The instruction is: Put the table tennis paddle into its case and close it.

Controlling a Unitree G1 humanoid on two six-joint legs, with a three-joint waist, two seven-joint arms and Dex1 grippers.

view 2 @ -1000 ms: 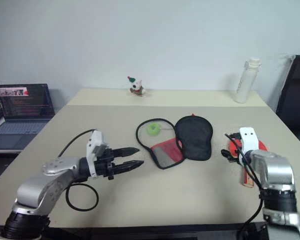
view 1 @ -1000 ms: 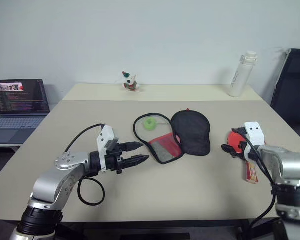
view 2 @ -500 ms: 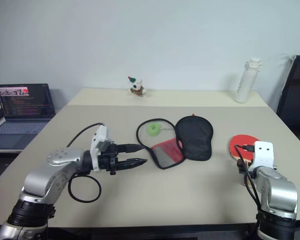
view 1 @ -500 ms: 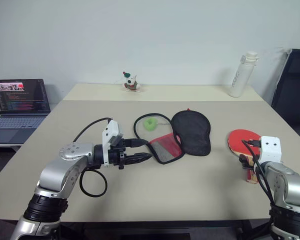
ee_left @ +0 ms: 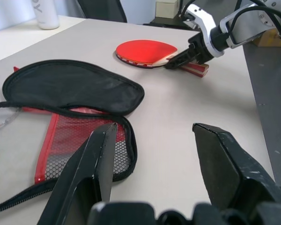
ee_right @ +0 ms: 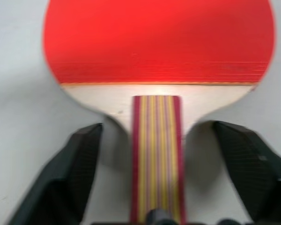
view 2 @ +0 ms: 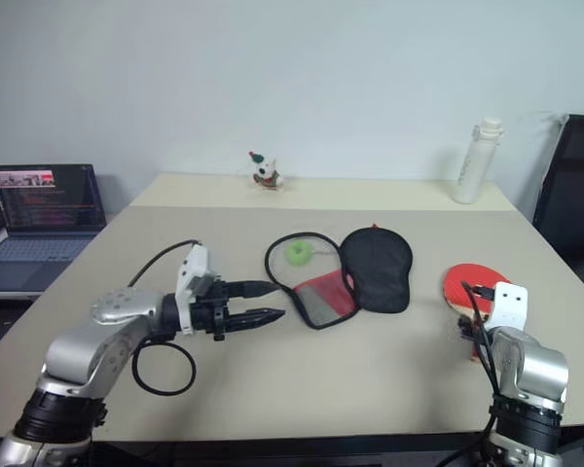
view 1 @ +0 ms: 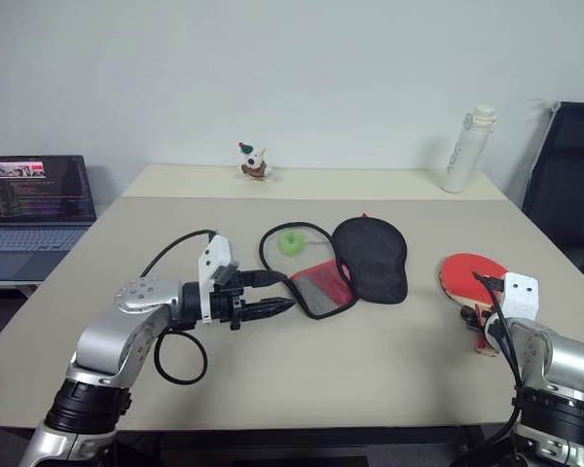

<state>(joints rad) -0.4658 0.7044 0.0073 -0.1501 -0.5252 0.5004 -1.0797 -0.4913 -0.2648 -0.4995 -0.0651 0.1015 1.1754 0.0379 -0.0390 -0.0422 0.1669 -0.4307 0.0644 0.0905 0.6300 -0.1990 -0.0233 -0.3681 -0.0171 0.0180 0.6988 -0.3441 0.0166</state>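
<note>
Beige tabletop (view 1: 389,360) fills the scene under a pale wall, with a second strip of table butted against its far edge. On that far strip stand a small toy figure (view 1: 254,161) and, toward the right corner, a white bottle (view 1: 464,148). An open laptop (view 1: 37,199) sits on a separate desk off the left edge.

Near the middle lies the case (view 1: 355,263), unzipped and spread open: the black half lies to the right, the red mesh half to its left, and the green pull (view 1: 290,241) on its cord lies toward the far side.

Close to the right edge lies the table tennis paddle (view 1: 469,276), red face up, handle toward the near edge. The right gripper (ee_right: 171,178) straddles the handle with a gap on each side, not yet clamped.

The left gripper (view 1: 277,293) hovers just left of the mesh half, fingers parted and empty.
</note>
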